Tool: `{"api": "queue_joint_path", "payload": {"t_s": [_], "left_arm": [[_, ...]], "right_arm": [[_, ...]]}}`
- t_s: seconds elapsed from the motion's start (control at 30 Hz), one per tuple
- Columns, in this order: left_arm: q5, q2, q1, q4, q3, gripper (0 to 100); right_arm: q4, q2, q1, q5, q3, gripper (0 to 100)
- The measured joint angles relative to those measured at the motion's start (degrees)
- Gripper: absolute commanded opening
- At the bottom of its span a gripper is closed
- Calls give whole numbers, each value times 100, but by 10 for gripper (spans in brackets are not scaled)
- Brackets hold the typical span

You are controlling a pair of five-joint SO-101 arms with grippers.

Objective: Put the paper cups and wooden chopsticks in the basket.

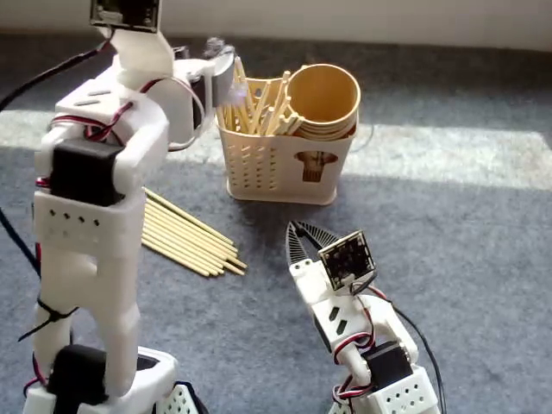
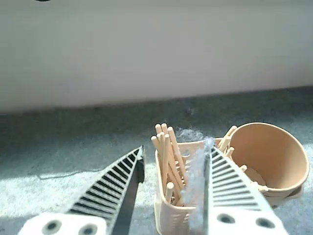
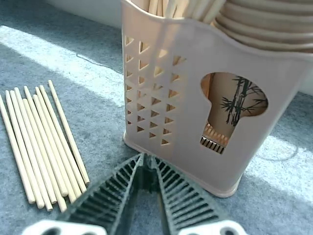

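The beige perforated plastic basket holds stacked tan paper cups and upright wooden chopsticks. A row of loose wooden chopsticks lies on the grey surface to its near left. The left tool hangs released and empty over the basket's left end, and the right tool sits clenched on nothing just near of the basket.
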Motion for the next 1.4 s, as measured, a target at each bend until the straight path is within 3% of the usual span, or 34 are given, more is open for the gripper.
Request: {"api": "queue_joint_path", "payload": {"t_s": [0.4, 0.57, 0.7, 0.8, 0.9, 1.1, 1.4], "left_arm": [[0, -343, -1521, 2110, 352, 199], [0, -360, -2233, 2207, 1477, 199], [0, -360, -2919, 2207, 2215, 199], [-9, -431, -3455, 2031, 2681, 197], [-237, -782, -3974, 1635, 3393, 134], [-756, -2084, -4703, 580, 5354, 106], [-826, -3692, -4897, -686, 8193, 104]], "right_arm": [[0, 0, 0, 0, 0, 6], [0, 0, 0, 0, 0, 9], [9, 0, 0, 0, 0, 80], [325, 0, 26, 132, 0, 83], [923, 0, 18, 360, 0, 83], [1837, 0, 35, 484, -299, 81], [2356, 0, 26, 1240, -826, 80]]}}
